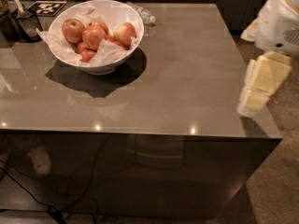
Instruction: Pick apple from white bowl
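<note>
The white bowl (pixel 100 62) stands at the table's far left, lined with crumpled white paper. Several apples lie in it. A large orange-red apple (pixel 93 36) sits in the middle, with similar ones to its left (pixel 72 30) and right (pixel 124 33). A smaller dark-red apple (pixel 87 55) lies in front of them. My gripper (pixel 261 85), cream-coloured, hangs at the table's right edge, far to the right of the bowl and touching nothing. The white arm body (pixel 280 22) is above it.
A clear plastic bottle (pixel 142 14) lies behind the bowl. A black-and-white marker card (pixel 46 7) and a dark holder with a utensil (pixel 23 20) sit at the far left corner. The grey table (pixel 187 78) ends near the gripper. Cables (pixel 51 209) lie on the floor.
</note>
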Controlling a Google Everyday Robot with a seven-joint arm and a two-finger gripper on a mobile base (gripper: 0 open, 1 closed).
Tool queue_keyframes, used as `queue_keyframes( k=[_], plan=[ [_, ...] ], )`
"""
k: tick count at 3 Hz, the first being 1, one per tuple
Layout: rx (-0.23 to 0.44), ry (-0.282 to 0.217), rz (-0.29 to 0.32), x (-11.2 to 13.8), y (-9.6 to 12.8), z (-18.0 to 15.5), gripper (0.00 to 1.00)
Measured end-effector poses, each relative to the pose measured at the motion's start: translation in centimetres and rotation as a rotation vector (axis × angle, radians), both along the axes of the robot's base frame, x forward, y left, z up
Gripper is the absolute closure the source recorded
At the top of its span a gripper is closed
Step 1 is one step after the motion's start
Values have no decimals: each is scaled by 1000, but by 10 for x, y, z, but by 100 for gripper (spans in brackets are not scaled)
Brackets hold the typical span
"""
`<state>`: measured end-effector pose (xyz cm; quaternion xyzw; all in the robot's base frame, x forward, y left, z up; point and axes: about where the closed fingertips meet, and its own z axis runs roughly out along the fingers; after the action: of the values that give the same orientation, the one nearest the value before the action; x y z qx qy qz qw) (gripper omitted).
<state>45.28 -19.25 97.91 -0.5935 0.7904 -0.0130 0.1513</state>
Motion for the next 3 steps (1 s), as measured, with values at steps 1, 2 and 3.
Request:
queue_keyframes(
  k=[1,2,3],
  plan=[
    [7,58,10,32,41,5,0],
    [37,73,65,73,91,8,0],
    [58,33,78,83,103,14,0]
  ],
)
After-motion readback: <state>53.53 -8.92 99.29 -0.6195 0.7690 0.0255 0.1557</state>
